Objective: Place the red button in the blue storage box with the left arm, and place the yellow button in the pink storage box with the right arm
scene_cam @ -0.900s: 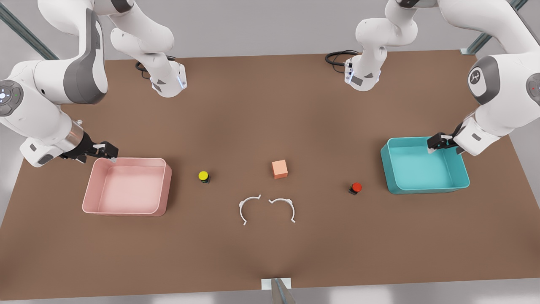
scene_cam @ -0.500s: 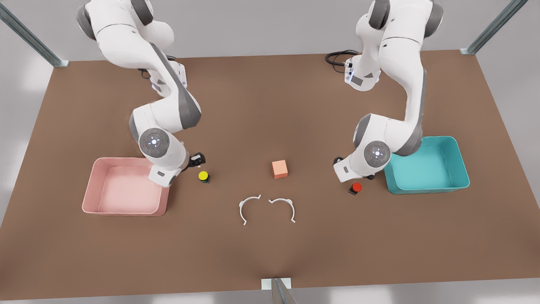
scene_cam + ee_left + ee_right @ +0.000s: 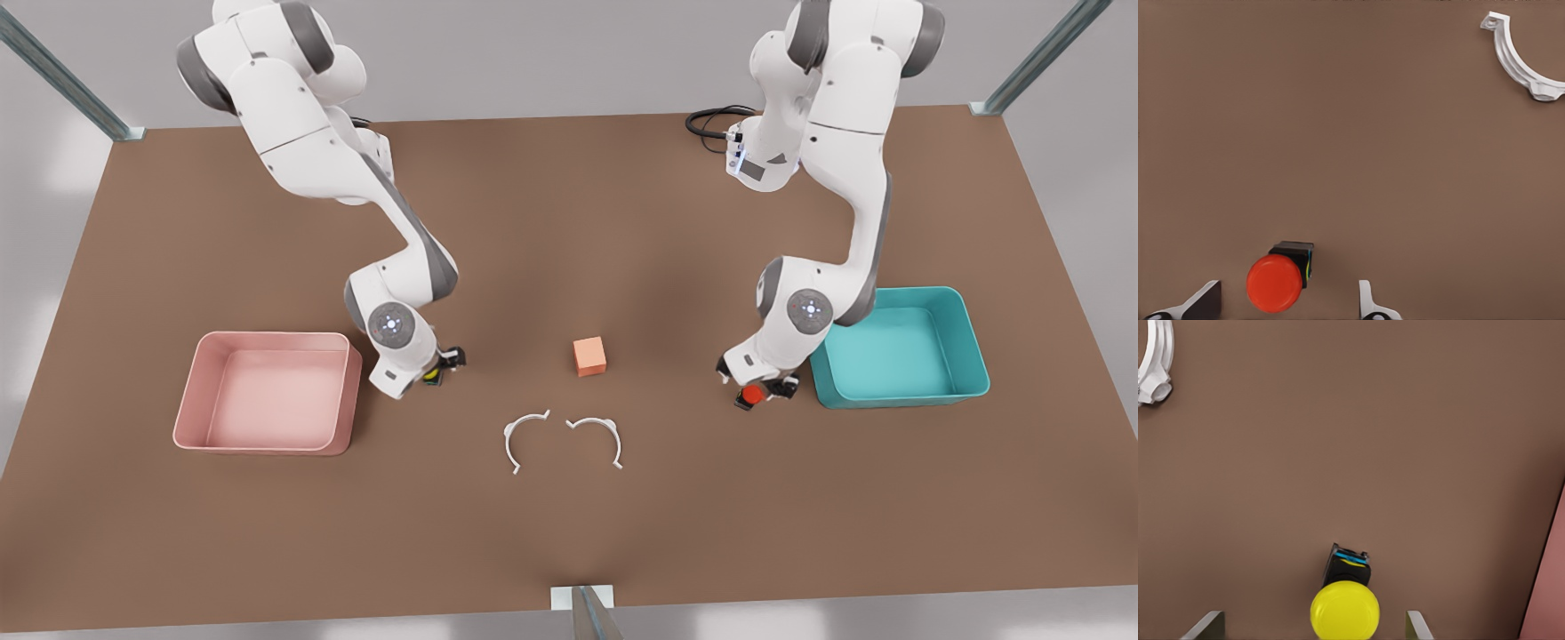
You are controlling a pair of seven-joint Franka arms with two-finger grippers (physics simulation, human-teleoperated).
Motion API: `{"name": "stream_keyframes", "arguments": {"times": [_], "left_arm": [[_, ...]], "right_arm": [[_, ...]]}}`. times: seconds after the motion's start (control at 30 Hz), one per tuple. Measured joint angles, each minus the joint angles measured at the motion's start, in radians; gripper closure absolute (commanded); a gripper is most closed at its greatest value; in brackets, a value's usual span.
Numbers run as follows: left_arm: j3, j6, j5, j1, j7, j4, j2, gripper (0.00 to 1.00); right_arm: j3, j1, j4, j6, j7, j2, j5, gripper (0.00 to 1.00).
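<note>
Front view: orange cube [image 3: 589,356], white clips [image 3: 563,440] between wide grippers straddling buttons.

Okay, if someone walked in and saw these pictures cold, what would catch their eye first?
Two white arms bend down onto the brown table. The left claw is open around the red button beside the blue storage box; the right claw is open around the yellow button near the pink storage box.

1. The red button [image 3: 1275,283] on its black base stands on the table just beside the blue storage box [image 3: 898,348].
2. The yellow button [image 3: 1345,611] on its black base stands near the pink storage box [image 3: 263,391].
</note>
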Motion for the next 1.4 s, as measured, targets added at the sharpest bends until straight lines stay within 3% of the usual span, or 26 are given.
{"name": "stream_keyframes", "arguments": {"times": [0.37,0.6,0.67,0.73,0.77,0.87,1.03,1.1,1.27,1.4], "left_arm": [[0.0,0.07,0.0,0.015,0.057,-0.02,0.095,0.0],[0.0,0.092,0.001,0.027,0.085,-0.012,0.105,0.11],[0.0,0.099,0.001,0.027,0.092,-0.009,0.109,0.11],[-0.001,0.103,0.002,0.027,0.097,-0.007,0.111,0.12],[-0.001,0.106,0.002,0.026,0.099,-0.004,0.115,0.22],[-0.002,0.11,0.002,0.026,0.105,-0.002,0.118,0.37],[-0.001,0.114,0.003,0.026,0.112,-0.001,0.114,0.49],[-0.001,0.114,0.004,0.026,0.113,-0.001,0.108,0.5],[0.002,0.051,0.006,0.036,0.116,-0.003,-0.041,0.5],[0.004,-0.083,0.006,0.177,0.161,-0.004,-0.17,0.5]], "right_arm": [[0.013,-0.025,-0.092,0.184,0.075,0.025,-0.001,0.0],[0.015,-0.028,-0.169,0.259,0.104,0.03,-0.001,0.01],[0.015,-0.028,-0.171,0.281,0.11,0.034,0.0,0.18],[0.015,-0.027,-0.168,0.305,0.116,0.043,0.0,0.22],[0.015,-0.028,-0.167,0.316,0.118,0.047,0.0,0.22],[0.013,-0.031,-0.172,0.351,0.125,0.055,-0.001,0.24],[0.01,-0.035,-0.175,0.382,0.132,0.057,0.0,0.56],[0.009,-0.035,-0.175,0.39,0.131,0.057,0.003,0.63],[0.008,-0.033,-0.167,0.399,0.125,0.032,0.008,0.64],[0.007,-0.064,-0.088,0.331,0.112,-0.042,0.01,0.63]]}}
